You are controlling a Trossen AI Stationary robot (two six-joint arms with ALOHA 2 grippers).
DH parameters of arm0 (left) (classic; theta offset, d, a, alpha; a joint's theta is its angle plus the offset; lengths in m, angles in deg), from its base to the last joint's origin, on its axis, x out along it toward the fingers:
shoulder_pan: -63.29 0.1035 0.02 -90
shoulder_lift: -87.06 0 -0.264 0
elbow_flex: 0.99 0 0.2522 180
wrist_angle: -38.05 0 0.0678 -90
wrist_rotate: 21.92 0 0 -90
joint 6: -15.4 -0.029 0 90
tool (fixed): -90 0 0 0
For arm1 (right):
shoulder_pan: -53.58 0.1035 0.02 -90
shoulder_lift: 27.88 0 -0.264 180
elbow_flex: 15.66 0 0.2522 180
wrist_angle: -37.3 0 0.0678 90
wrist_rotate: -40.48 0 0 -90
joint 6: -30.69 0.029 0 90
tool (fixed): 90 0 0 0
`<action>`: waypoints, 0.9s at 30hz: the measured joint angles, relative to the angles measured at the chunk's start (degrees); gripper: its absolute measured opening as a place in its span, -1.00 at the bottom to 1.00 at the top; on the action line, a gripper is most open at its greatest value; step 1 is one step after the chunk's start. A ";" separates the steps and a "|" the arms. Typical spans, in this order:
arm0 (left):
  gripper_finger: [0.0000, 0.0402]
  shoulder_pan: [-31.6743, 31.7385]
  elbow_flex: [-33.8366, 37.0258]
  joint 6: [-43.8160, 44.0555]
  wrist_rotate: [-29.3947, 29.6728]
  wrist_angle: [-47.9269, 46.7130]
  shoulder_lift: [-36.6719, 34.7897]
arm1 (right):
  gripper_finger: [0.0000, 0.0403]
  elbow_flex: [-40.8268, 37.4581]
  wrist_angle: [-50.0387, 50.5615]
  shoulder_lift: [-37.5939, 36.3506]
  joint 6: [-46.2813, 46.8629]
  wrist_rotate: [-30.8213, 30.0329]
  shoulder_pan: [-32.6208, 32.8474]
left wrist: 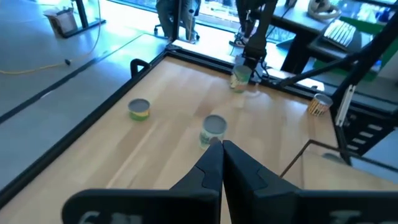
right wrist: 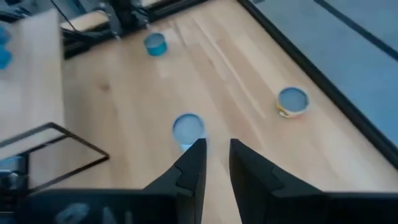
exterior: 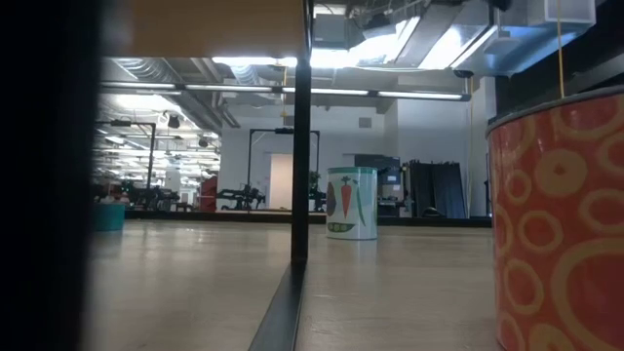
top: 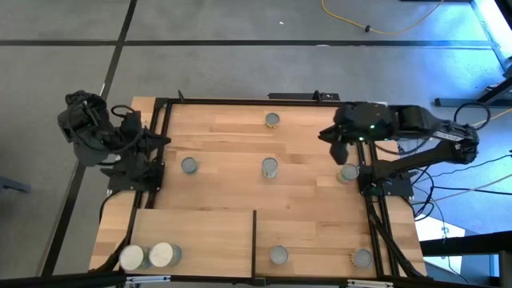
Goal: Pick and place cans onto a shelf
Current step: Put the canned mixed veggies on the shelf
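Eight cans stood on the bench: six (top: 187,165) on the bare planks, two (top: 278,255) on the shelf (top: 200,232) along its front edge. The left gripper (top: 138,140), fingers clenched empty, waited at the left edge. The right gripper (top: 338,144), fingers parted, hovered near the right edge, grasping nothing.

Orange can (exterior: 561,224) w/ pale rings; white can (exterior: 352,203) w/ carrot print, green rim.

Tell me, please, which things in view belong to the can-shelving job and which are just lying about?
Job:
- loose cans on the table, e.g. the middle can
- cans already on the shelf
- shelf
- right gripper, open, over the table's right side
- left gripper, shut, parked at the left edge

Lying about:
- yellow cable on the floor
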 joint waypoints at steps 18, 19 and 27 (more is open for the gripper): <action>-1.00 0.00 -0.02 0.17 -1.36 2.73 0.11 | -0.64 -0.30 -5.86 22.76 22.21 6.91 -6.79; -1.00 0.00 -0.02 0.17 -1.77 2.72 0.11 | -0.64 -0.30 -6.91 24.03 22.19 7.98 -6.93; -1.00 0.00 -0.02 0.15 -3.75 2.68 0.11 | -0.64 -0.30 -11.40 32.96 20.23 15.92 -7.02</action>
